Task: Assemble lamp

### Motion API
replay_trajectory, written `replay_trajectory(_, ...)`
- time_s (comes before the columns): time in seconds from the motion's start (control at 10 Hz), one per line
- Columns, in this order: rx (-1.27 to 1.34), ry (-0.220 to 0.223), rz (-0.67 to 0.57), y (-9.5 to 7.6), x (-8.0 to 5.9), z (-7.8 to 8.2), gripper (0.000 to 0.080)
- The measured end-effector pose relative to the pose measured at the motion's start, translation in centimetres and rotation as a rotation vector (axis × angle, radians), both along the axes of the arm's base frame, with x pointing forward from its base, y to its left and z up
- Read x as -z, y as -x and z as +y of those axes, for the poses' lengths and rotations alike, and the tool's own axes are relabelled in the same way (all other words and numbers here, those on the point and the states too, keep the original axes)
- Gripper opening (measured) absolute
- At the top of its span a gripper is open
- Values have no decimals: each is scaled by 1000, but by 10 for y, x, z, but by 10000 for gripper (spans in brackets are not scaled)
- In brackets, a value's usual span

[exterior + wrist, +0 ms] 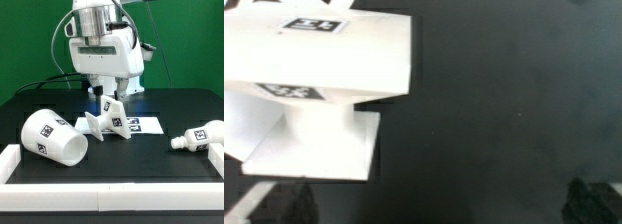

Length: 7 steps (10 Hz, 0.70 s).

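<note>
- Nearest you, along the front edge of the black surface (40, 100), runs a low white rail (110, 168) (it turns up the side at both front corners).
- Just behind that rail, toward the front corner at the exterior view's left, you have the shade (55, 138) lying on its side, its open mouth turned toward the exterior view's right and a square tag on its wall.
- At the opposite front corner, the bulb (198, 138) also lies on its side, tagged, its narrow neck pointing toward the middle of the surface; it rests close against the side rail.
- Between the two and a little further back, near the middle of the surface, you see the base (108, 121), tagged on its faces and resting at a tilt. It is well apart from both the shade and the bulb.
- Just behind the base lies the marker board (143, 124), flat on the surface, partly hidden by the base.
- Above the base hangs the tool (104, 98), its fingers pointing down and standing wide apart, with nothing between them. In the exterior view you cannot tell for sure whether the fingertips touch the base.
- The wrist view looks straight down on the base (322, 90), white with two tags showing (only dark finger edges show at the frame's border, too blurred to read).
- Furthest back you see the white arm body (100, 45) with its cables, against a green backdrop (30, 40).
</note>
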<state>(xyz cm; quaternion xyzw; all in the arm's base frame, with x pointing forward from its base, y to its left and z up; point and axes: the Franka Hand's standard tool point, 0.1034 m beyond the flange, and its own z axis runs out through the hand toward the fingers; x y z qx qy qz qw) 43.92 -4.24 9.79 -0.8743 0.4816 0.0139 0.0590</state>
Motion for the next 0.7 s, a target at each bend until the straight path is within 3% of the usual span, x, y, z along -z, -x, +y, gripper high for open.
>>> replay_trajectory(0.1,-9,0,1,1,1,-1,699)
replay_trajectory(0.4,-27,-28,21,33,17,-17,699)
replay_trajectory(0.7,6,-13,31,46,49,-21,699)
